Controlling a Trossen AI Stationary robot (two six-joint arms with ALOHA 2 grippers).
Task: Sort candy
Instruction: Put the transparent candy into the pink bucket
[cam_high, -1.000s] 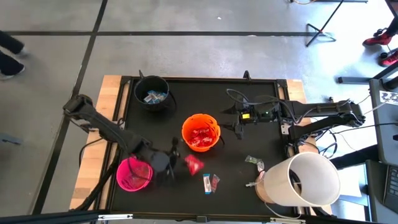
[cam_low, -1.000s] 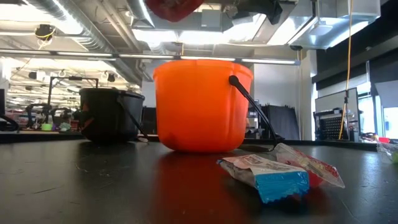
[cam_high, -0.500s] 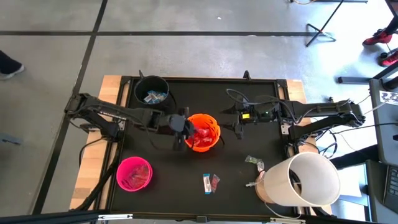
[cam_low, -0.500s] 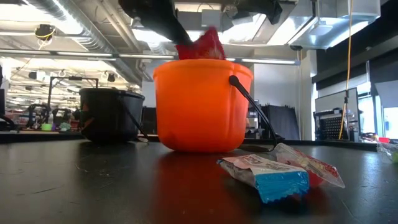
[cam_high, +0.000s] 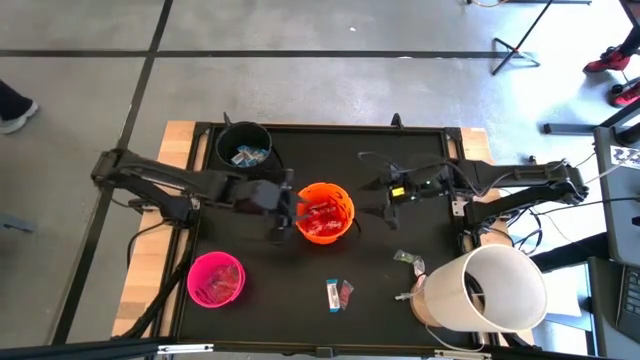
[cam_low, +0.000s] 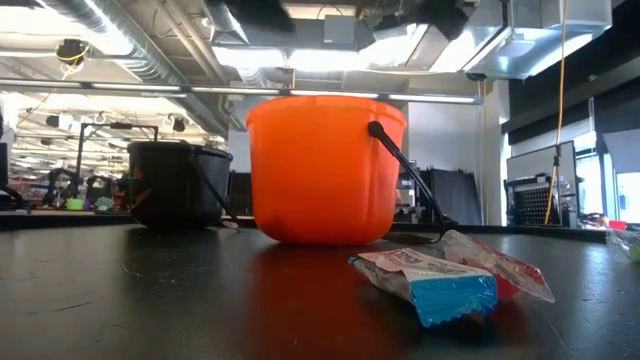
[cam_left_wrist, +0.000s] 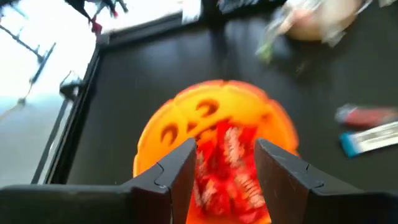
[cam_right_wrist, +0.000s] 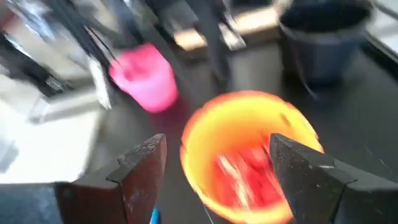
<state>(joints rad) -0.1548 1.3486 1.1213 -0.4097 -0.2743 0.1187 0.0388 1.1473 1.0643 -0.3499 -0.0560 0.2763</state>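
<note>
High view: my left gripper (cam_high: 291, 207) sits at the left rim of the orange bucket (cam_high: 342, 226), which stands mid-table on the black table top (cam_high: 400, 300). My left wrist view looks down past my own two fingers (cam_left_wrist: 177, 171), spread apart with nothing between them, onto the red candy (cam_left_wrist: 224, 165) piled inside that bucket. The hand is released and empty.

My right gripper (cam_high: 378, 194) waits on the other side of the same bucket, a little apart from its rim. In the right wrist view its two fingers (cam_right_wrist: 144, 168) stand wide apart and hold nothing, with the bucket and its red packets beyond them.

Near the front edge of the table lie two loose sweets side by side, a blue-and-white bar (cam_high: 332, 295) and a red packet (cam_high: 345, 292) touching it; the low view shows them in front of the orange bucket, the bar nearer the camera. A small greenish wrapper (cam_high: 404, 257) lies near the white bucket (cam_high: 490, 290) at the front right corner.

The black bucket (cam_high: 245, 150) at the back left has a few blue-and-white sweets in it. The pink bucket (cam_high: 215, 279) stands at the front left, with something reddish inside that I cannot make out.
</note>
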